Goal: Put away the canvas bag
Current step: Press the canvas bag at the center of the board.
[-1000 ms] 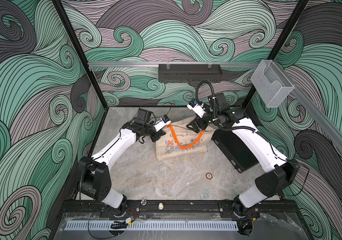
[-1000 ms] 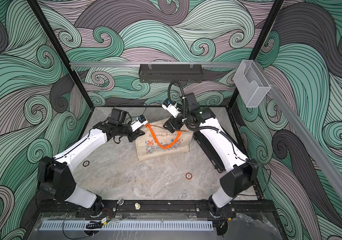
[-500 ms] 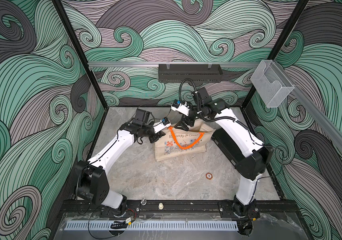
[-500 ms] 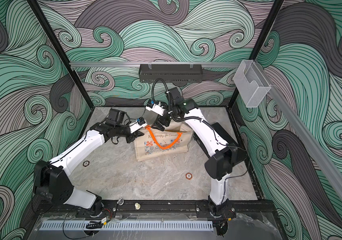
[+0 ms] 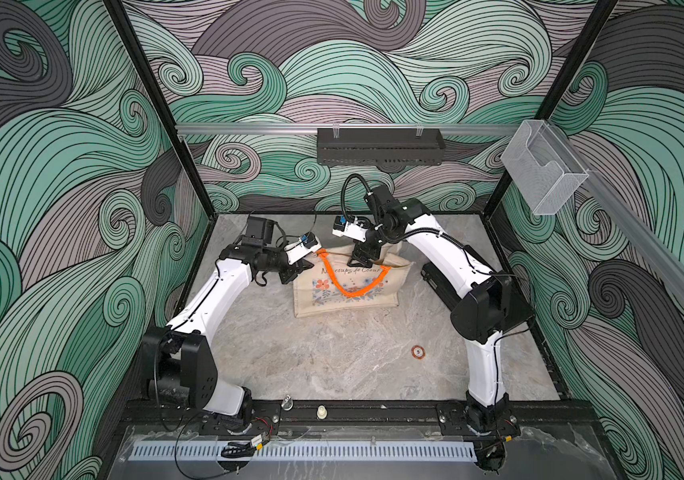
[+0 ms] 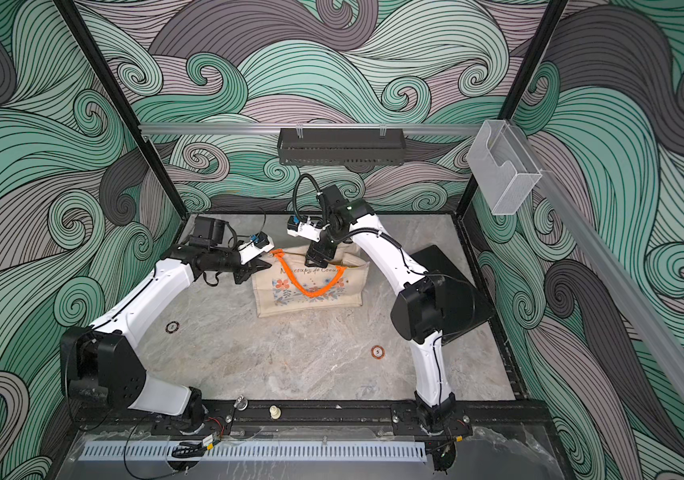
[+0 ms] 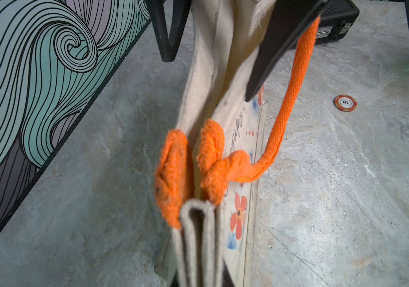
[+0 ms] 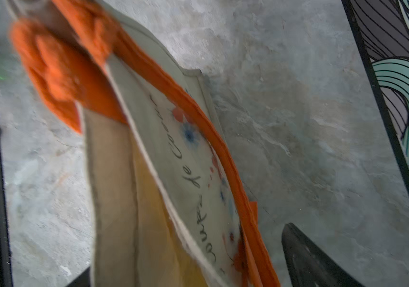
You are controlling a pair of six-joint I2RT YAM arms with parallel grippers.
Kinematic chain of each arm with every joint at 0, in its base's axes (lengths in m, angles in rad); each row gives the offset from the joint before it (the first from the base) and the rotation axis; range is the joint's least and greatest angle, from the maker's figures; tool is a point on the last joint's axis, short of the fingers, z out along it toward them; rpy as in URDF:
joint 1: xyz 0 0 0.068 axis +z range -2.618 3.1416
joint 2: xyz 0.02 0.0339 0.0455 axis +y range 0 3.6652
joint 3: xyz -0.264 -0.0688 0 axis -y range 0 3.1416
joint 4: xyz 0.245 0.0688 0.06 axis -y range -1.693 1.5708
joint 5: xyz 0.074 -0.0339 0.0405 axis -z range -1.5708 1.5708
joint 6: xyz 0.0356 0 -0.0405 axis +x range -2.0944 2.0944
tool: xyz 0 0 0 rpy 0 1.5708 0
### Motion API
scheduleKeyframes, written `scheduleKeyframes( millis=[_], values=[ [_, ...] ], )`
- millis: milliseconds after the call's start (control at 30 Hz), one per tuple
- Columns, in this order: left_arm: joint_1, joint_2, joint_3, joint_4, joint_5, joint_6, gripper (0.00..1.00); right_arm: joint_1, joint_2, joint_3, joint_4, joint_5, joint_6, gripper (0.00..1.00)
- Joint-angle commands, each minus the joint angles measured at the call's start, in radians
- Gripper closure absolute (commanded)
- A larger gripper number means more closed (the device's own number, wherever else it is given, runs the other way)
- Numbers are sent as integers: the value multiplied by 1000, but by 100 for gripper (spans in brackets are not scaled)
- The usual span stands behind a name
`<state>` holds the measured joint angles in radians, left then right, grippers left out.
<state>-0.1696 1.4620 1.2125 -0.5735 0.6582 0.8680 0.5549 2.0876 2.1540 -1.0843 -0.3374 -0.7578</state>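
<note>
Since a second ago our right hand (image 5: 360, 261) has swung in toward our left hand (image 5: 296, 272) and come down over the top edge of the beige rectangular canvas bag (image 5: 323, 297), while the left hand has moved a little to the left with the bag.

Nearest us, well short of both hands, a small round orange-rimmed poker chip (image 5: 417, 352) lies on the grey marbled stone tabletop (image 5: 332, 365).

Farther in, the bag, printed with flowers and black cursive lettering, is held up between our two hands. Its bottom edge is on the tabletop and its orange rope handle (image 5: 353, 291) sags across the front panel.

Our left hand is clamped tight on the bag's upper corner, with folded cloth pinched in it. Our right hand is spread wide astride the top edge. One black finger (image 7: 273, 49) lies against the front panel beside the handle, and its partner (image 7: 170, 32) stands clear of the back panel.

Past the right hand, on the side away from the left, lies a flat black rectangular case (image 6: 434, 259). Farthest off, above and behind the right hand, a black perforated metal shelf (image 5: 380, 145) hangs on the back wall.
</note>
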Motion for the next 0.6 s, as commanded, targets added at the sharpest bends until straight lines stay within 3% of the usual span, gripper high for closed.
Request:
scheduleKeyframes(
  millis=[0, 200, 333, 367, 400, 467, 533, 567],
  values=[
    [10, -30, 8, 52, 67, 4, 100, -19, 15, 41, -51, 101, -56, 22],
    [33, -14, 18, 31, 25, 0, 100, -50, 6, 21, -104, 145, -51, 35],
    [33, -6, 5, 69, 17, -23, 99, -64, -6, 12, -103, 83, -51, 84],
    [32, -3, 1, 89, 18, -39, 96, -58, -5, 15, -103, 71, -48, 93],
    [28, 4, 5, 102, -6, -70, 93, -50, -6, 16, -103, 57, -43, 94],
    [18, 18, 44, 101, -44, -135, 71, -35, -10, 17, -104, 49, -34, 95],
    [-4, 26, 105, 84, -82, -209, 30, -15, -14, 11, -108, 45, -31, 100],
    [-26, 25, 132, 81, -110, -231, 19, -9, -14, 9, -113, 43, -28, 100]
  ],
)
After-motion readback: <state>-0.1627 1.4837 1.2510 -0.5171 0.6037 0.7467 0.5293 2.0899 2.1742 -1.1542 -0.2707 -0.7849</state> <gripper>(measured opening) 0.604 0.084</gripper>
